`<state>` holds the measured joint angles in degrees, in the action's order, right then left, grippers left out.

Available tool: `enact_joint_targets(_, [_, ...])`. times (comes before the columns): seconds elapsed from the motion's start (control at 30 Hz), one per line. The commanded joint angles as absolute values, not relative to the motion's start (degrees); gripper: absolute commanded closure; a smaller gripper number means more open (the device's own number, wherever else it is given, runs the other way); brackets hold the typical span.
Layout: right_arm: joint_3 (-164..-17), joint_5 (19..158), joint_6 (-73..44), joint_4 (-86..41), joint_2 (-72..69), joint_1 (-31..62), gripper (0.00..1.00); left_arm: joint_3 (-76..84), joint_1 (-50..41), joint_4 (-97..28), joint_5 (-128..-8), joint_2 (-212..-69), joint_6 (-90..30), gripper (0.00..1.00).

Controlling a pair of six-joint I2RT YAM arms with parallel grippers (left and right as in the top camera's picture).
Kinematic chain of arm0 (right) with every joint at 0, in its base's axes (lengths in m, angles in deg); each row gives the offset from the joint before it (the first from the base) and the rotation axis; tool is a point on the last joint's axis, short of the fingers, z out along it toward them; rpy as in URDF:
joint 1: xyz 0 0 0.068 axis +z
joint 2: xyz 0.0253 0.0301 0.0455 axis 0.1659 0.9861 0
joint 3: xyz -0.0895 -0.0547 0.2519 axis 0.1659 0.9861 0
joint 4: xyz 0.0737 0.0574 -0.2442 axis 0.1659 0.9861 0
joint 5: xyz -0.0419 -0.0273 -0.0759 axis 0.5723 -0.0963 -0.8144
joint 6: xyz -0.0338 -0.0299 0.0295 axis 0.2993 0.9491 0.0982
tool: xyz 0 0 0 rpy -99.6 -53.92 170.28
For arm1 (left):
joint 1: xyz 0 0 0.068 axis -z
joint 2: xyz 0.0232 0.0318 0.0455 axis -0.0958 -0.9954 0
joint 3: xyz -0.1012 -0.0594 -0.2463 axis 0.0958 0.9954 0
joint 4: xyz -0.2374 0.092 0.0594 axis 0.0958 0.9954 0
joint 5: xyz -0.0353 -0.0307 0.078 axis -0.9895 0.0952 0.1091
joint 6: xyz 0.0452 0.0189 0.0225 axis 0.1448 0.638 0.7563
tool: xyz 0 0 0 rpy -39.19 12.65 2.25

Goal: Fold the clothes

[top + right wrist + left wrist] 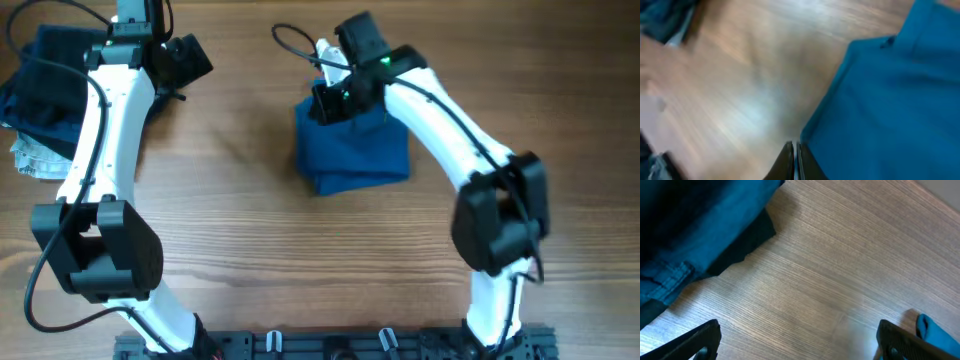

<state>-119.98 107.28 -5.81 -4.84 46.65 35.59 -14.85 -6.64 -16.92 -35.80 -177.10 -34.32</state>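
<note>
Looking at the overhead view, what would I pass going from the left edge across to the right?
Pile of dark navy and black folded garments → black left gripper → folded mid-blue soft-fabric T-shirt → black elbow joint of the white right arm.

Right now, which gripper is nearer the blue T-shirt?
Right. The right gripper sits at the T-shirt's far edge; the left gripper hangs well off beside the dark clothes.
</note>
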Motion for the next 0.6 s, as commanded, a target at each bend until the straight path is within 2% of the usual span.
enact_joint_targets(0.0, [-117.93,105.91,-3.60,-0.25,46.65,35.41,0.96,-14.94,-6.80,-17.03,-35.43,-177.36,-34.23,0.00])
enact_joint_targets(0.1, [-111.48,104.42,-3.16,-2.33,47.13,35.44,0.96,-14.94,-6.80,-17.03,-35.43,-177.36,-34.23,0.00])
enact_joint_targets(0.3, [-92.29,99.09,-3.25,-15.94,47.15,35.33,0.95,-14.94,-6.80,-17.03,-35.43,-177.36,-34.23,0.00])
enact_joint_targets(0.47, [-100.05,102.17,-1.65,-7.33,42.89,32.99,0.96,-14.94,-6.80,-17.03,-35.43,-177.36,-34.23,0.00])
enact_joint_targets(0.57, [-104.13,102.13,-1.46,1.02,34.58,27.90,0.96,-14.94,-6.80,-17.03,-35.43,-177.36,-34.23,0.00])
